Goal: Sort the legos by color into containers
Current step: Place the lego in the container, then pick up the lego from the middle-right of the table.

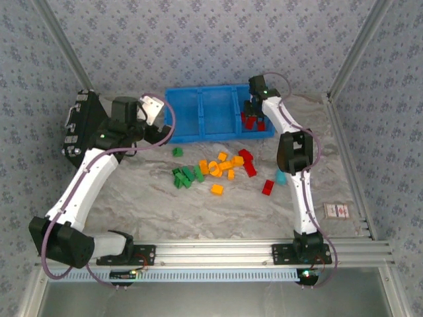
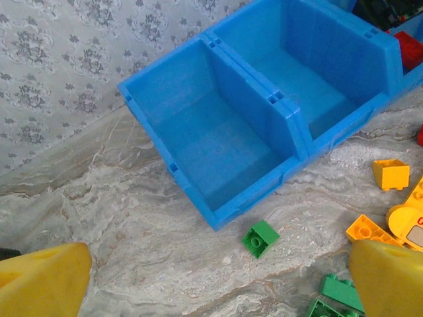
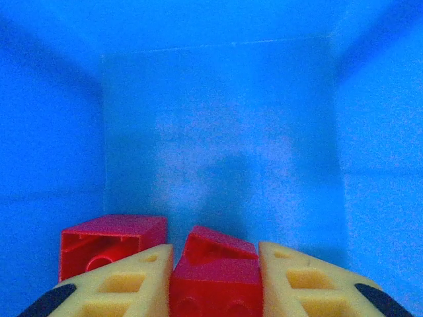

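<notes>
The right claw [image 3: 215, 285] hangs inside the right-hand compartment of the blue bin [image 1: 183, 113], its pale yellow fingers [image 3: 132, 281] clamped on a red brick [image 3: 218, 254]. The compartment's smooth floor lies straight below the brick, so letting go looks like all the coming move needs. The brick sits tilted in the grip, one glossy sloped face up; which way its long axis runs cannot be told. A second red brick [image 3: 109, 241], hollow side showing, rests on the floor just to the left of the claw.

The left claw [image 2: 218, 281] hovers over the table [image 1: 165, 205] near the bin's left end, its fingers spread wide with nothing between them. A lone green brick [image 2: 260, 238], square and studded, lies just in front of the left compartment, nearer this arm than the other. The left and middle compartments, hard moulded plastic with ribbed dividers, look bare.

The remaining legos [image 1: 211, 168], green, orange-yellow and red, lie scattered on the marble-patterned table between the two arms, well short of the bin. Judged from that, the sort is only begun.
</notes>
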Available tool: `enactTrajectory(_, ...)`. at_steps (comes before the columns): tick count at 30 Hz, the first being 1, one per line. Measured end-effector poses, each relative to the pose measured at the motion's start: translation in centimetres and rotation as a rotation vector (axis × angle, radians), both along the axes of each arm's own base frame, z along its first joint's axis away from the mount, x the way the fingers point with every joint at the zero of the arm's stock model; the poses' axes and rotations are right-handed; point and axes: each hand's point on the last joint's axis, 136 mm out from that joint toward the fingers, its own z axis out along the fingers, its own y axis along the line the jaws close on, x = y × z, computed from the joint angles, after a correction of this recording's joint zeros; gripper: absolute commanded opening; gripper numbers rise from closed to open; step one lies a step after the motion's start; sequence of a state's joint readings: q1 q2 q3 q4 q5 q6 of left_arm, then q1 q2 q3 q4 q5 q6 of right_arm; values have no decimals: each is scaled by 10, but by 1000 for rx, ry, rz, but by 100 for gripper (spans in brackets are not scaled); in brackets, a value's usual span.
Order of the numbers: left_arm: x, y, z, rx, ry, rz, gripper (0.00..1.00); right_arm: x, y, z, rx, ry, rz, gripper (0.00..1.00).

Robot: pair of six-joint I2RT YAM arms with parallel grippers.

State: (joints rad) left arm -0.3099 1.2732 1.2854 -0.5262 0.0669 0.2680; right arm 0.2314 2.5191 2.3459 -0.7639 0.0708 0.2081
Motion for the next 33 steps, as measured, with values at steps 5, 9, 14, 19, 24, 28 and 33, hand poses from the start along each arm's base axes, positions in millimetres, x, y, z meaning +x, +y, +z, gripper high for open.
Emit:
enactTrajectory(5, 1, 0, -2, -6, 7, 1, 100, -6, -3, -3, -8, -3, -5, 55)
enactTrajectory(9, -2, -3, -3, -26, 26, -7, 100, -29, -6, 1, -22, 25, 5, 56)
enactTrajectory(14, -10, -4, 6, -51, 16, -11, 100, -70, -10, 27, -41, 26, 16, 57)
enactTrajectory(19, -30, -11, 32, -73, -49, -41, 100, -129, -18, 81, -33, -48, 2, 58)
enactTrajectory(24, -55, -26, 47, -63, -94, -102, 100, -215, -25, 108, 14, -104, -32, 59)
enactTrajectory(28, -63, -24, 58, -71, -126, -106, 100, -276, -24, 88, 53, -63, -49, 62)
enactTrajectory(33, -71, -21, 69, -85, -160, -107, 100, -326, -19, 63, 89, 0, -92, 63)
